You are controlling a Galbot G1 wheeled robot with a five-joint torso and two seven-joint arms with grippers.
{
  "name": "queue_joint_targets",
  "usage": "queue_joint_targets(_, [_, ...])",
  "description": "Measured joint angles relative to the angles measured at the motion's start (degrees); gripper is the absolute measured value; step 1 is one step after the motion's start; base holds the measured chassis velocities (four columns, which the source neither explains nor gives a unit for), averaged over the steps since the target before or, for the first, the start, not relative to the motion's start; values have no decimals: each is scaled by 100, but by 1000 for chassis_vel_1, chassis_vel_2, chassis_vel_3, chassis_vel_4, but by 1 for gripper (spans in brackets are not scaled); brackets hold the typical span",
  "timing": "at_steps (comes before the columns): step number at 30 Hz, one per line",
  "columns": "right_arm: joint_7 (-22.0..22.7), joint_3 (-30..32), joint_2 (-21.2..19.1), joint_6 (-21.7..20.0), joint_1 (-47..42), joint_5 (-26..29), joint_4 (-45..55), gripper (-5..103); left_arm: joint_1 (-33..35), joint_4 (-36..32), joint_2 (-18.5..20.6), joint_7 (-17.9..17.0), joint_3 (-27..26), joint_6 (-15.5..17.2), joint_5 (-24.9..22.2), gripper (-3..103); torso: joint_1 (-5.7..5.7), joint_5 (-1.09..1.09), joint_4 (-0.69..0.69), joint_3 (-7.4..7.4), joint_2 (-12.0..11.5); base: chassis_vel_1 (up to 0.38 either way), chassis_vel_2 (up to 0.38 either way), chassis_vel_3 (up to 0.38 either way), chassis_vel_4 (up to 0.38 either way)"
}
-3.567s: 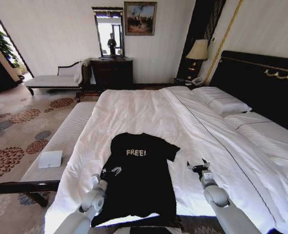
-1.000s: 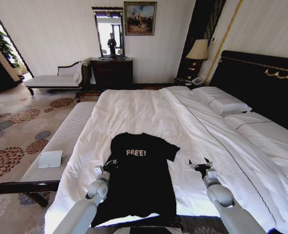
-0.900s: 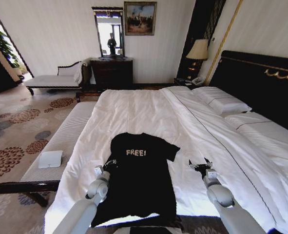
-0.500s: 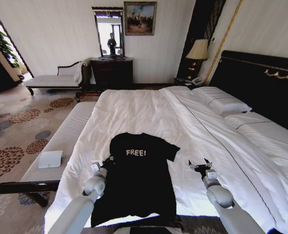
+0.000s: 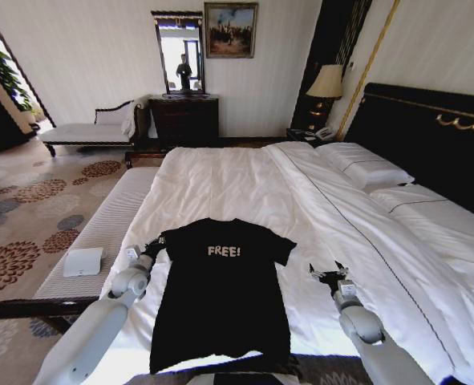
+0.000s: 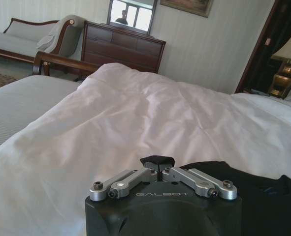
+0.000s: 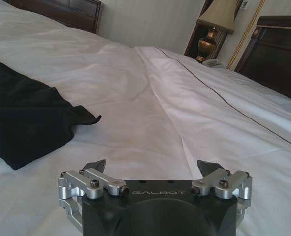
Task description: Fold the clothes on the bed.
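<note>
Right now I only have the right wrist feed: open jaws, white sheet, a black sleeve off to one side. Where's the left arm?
Observer: The left gripper is at the left sleeve of the T-shirt, across the shirt from the right gripper.
Operator: Holding it?
Observer: Yes. In the left wrist view its jaws are shut on a pinch of black fabric at the sleeve edge.
Operator: Shirt flat?
Observer: In the head view it lies flat on the bed, with the FREE! lettering up, the collar away from the robot and both sleeves spread out.
</note>
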Motion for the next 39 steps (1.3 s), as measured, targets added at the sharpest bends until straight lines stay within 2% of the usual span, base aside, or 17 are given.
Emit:
queue_joint_targets(10, [-6,66,-15,6,-147,6,111,100,-626,1188,-65,441,237,-176,112,0,0,2,-1,0,0,0,0,0,0])
queue_joint_targets(13, [-8,72,-1,19,-158,-11,108,100,-756,1463,-94,476,310,-184,91,0,0,1,0,0,0,0,0,0,0])
queue_joint_targets(20, [-8,61,42,22,-156,-20,128,100,-760,1754,-238,417,307,-169,-10,0,0,1,0,0,0,0,0,0,0])
queue_joint_targets(29, [-17,-13,38,39,-80,76,27,100,-900,2053,-223,322,404,-114,-54,-1,0,2,-1,0,0,0,0,0,0])
queue_joint_targets(32, [-11,-45,79,-37,-15,643,20,100,-766,1844,-247,173,204,-43,-127,15,0,2,-2,0,0,0,0,0,0])
queue_joint_targets(34, [3,-48,84,-74,8,829,25,100,-671,1753,-248,159,112,-45,-117,15,0,2,-2,0,0,0,0,0,0])
queue_joint_targets(35, [31,-51,77,-146,76,1154,28,100,-487,1592,-234,147,-21,-86,-34,26,0,2,-2,0,0,0,0,0,0])
queue_joint_targets(36, [37,-54,37,-203,143,1388,24,100,-320,1453,-203,185,-129,-175,144,26,0,1,-2,0,0,0,0,0,0])
queue_joint_targets(37, [37,-54,37,-203,143,1388,24,100,-320,1453,-203,185,-129,-175,144,26,0,1,-2,0,0,0,0,0,0])
queue_joint_targets(39, [37,-66,-113,-347,363,1979,-25,100,150,1090,-105,363,-396,-531,794,36,0,2,0,-1,0,0,0,0,0])
